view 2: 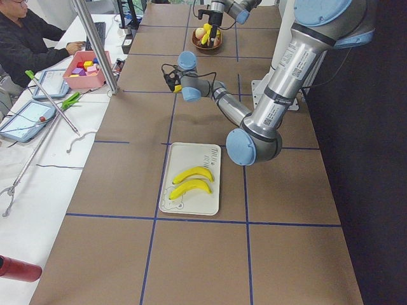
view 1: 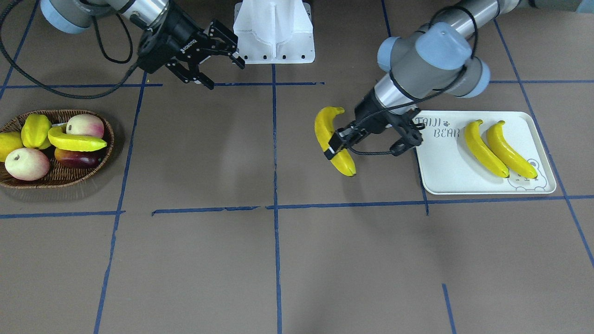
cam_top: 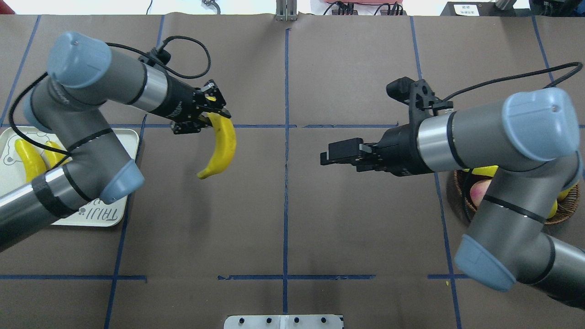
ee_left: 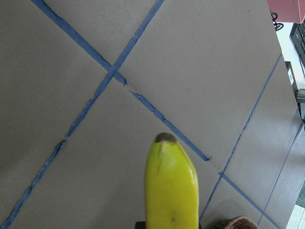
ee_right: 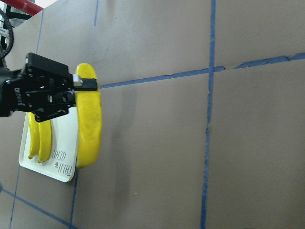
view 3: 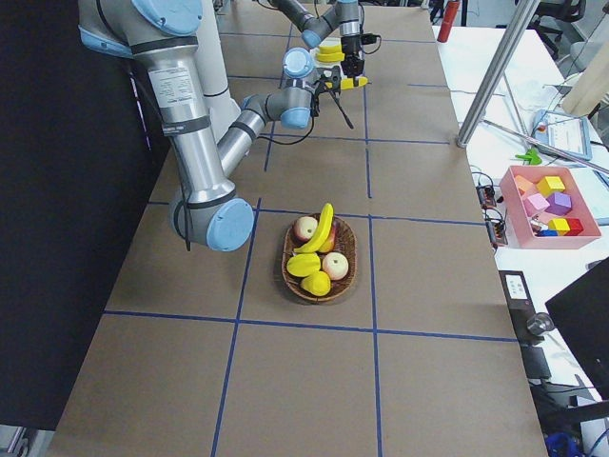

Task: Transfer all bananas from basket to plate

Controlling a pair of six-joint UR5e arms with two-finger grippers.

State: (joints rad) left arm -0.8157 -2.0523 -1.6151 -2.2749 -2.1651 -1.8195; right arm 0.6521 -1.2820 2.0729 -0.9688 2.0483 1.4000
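Now, left gripper (view 1: 335, 144) clamped across a banana (view 1: 325, 124) held aloft, plate (view 1: 445, 178) with two bananas (view 1: 482, 150) beside its jaws, right gripper (view 1: 226, 75) jaws apart, empty, basket (view 1: 62, 178) well aside.

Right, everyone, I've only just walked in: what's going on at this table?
The left gripper is shut on a banana, holding it just beside the plate. Two bananas already lie on the plate. A fourth banana lies in the basket among other fruit. The right gripper hangs open and empty.
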